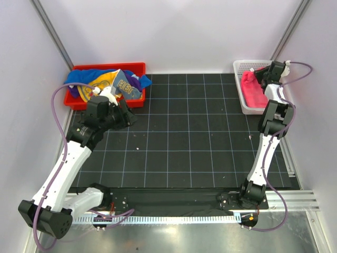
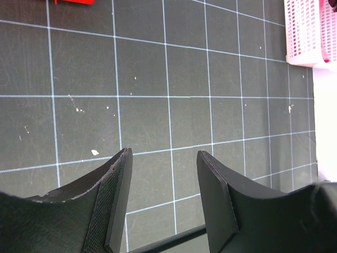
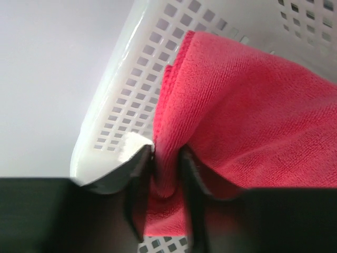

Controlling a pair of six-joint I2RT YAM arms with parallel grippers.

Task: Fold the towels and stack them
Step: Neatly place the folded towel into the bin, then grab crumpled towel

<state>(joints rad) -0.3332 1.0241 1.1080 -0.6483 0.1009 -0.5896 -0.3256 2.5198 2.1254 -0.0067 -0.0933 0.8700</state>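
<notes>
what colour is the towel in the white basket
Hot pink towel; best in right wrist view.

White-shelled arms with black joints, thin purple cables and flat black fingers.

Black grid mat: red bin far-left, white basket far-right.

Soft cloth, hard plastic

We see a hot pink cloth towel with fine, matt, nubby pile, a smooth, faintly glossy white perforated plastic basket, and a matt, speckled black gridded table mat.
</notes>
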